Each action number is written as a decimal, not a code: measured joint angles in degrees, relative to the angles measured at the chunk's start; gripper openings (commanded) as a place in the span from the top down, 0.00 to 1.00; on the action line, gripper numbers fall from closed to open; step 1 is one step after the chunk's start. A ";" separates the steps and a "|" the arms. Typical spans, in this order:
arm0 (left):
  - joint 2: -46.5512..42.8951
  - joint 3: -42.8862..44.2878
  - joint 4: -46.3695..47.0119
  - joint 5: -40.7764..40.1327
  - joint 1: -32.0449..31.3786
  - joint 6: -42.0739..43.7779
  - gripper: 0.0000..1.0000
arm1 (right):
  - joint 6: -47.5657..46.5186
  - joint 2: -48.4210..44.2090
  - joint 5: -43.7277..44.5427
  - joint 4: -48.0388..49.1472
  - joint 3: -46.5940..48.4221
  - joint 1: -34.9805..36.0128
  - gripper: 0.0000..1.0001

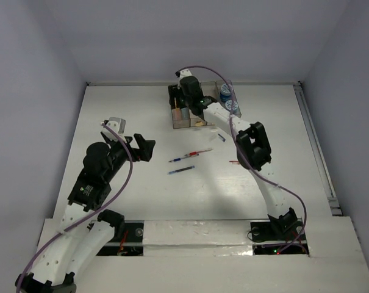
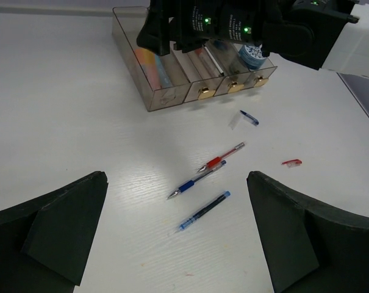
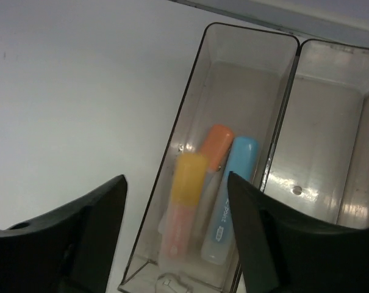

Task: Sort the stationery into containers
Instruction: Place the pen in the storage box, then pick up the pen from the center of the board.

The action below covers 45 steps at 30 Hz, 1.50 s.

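Both tilted: right end effector [image 1: 193, 102] above containers [image 1: 185, 124], left end effector [image 2: 177, 183] facing pens [image 2: 196, 182].

containers [image 2: 134, 66]: translucent glossy plastic | table [image 2: 62, 110]: matt white, smooth | stubby sticks [image 3: 228, 198]: smooth plastic | pens [image 2: 196, 180]: glossy plastic

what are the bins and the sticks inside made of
The bins: translucent smoky plastic, it seems, glossy; the contents show through the walls and the floor glints. The sticks: likely plastic, smooth with a dull sheen, in solid yellow, orange and blue.
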 measured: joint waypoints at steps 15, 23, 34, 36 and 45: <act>-0.70 0.00 -0.04 -0.39 0.39 0.35 0.01 | -16.48 -23.23 -19.15 -8.68 -20.46 -0.07 0.98; -2.21 0.00 -0.02 -0.66 1.01 0.35 0.01 | -23.02 -34.34 -23.98 -17.00 -34.84 4.35 0.56; -8.63 0.00 0.15 -3.58 2.01 0.31 0.01 | -30.29 -18.95 -16.90 -29.24 -27.06 13.97 0.43; -9.64 0.02 0.87 -3.74 2.29 0.31 0.01 | -31.32 -17.46 -16.06 -30.08 -26.25 14.40 0.40; -8.13 0.02 1.14 -3.37 2.78 0.31 0.01 | -33.75 -12.04 -14.56 -31.61 -21.35 14.53 0.48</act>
